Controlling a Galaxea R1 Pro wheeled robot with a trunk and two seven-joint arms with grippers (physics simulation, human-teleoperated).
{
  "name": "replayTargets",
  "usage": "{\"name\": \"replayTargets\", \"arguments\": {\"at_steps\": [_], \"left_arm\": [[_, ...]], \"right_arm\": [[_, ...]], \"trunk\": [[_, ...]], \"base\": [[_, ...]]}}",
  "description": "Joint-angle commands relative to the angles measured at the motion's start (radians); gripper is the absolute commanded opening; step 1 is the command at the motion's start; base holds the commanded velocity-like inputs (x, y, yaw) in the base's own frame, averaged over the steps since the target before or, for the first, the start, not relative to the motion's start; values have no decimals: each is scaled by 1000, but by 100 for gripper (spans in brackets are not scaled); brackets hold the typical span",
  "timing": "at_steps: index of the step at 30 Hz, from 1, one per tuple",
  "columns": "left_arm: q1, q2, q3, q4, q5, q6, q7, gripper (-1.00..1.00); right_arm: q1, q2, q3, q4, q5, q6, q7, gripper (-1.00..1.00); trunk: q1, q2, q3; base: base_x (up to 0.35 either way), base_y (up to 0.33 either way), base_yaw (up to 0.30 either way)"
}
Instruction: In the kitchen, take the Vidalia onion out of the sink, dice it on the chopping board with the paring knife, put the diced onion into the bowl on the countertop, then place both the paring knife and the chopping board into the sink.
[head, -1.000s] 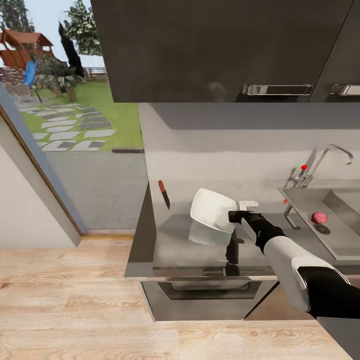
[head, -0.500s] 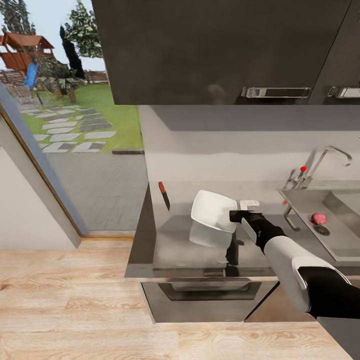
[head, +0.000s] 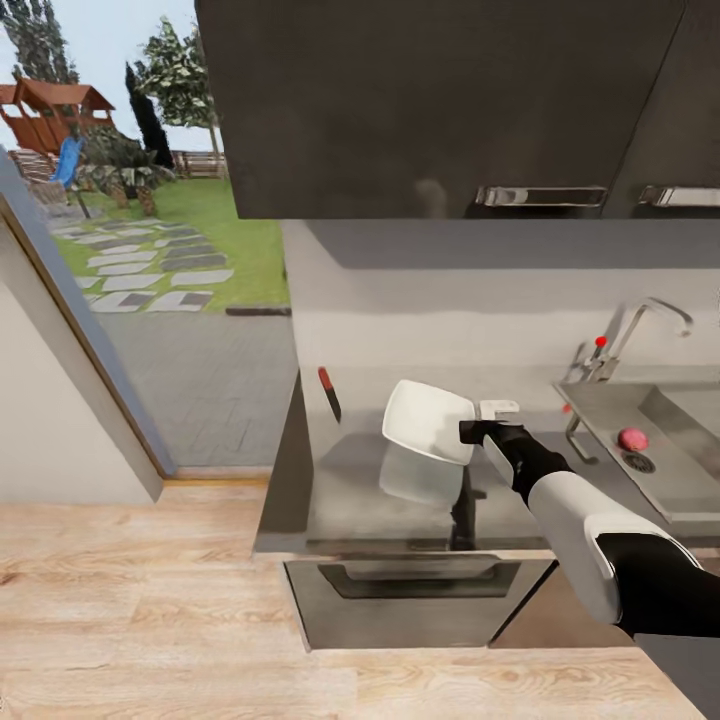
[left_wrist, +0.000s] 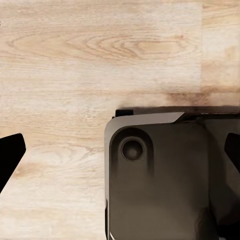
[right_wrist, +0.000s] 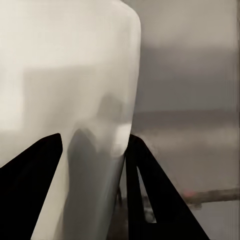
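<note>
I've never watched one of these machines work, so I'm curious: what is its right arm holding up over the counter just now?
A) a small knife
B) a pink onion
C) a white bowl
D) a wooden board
C: the right gripper has its fingers clamped on the rim of the white bowl, held tilted above the countertop, while the onion lies in the sink.

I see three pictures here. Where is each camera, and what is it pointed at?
Head view: from the robot's head, looking down at the countertop, sink and paring knife; its right arm holds the bowl.
Left wrist view: on the left arm, facing the wooden floor and a dark part of the robot.
Right wrist view: on the right arm, looking along its fingers gripping the bowl.
Shared: head and right wrist views both show the bowl.
</note>
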Motion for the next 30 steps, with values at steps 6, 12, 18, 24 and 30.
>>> {"name": "replayTargets", "arguments": {"at_steps": [6, 12, 18, 24, 30], "left_arm": [[0, 0, 0, 0, 0, -3, -1, 100], [0, 0, 1, 0, 0, -3, -1, 100], [0, 0, 1, 0, 0, -3, -1, 100], [0, 0, 0, 0, 0, -3, -1, 100], [0, 0, -1, 0, 0, -3, -1, 100]], "right_arm": [[0, 0, 1, -1, 1, 6, -2, -100], [0, 0, 1, -1, 1, 6, -2, -100], [0, 0, 1, 0, 1, 6, -2, -100], [0, 0, 1, 0, 1, 6, -2, -100], [0, 0, 2, 1, 1, 6, -2, -100]], "trunk": [[0, -2, 8], [0, -2, 17], [0, -2, 27], [0, -2, 36], [0, -2, 46]], "base": [[-248, 133, 0], [-191, 211, 0], [-30, 271, 0], [-1, 157, 0], [0, 17, 0]]}}
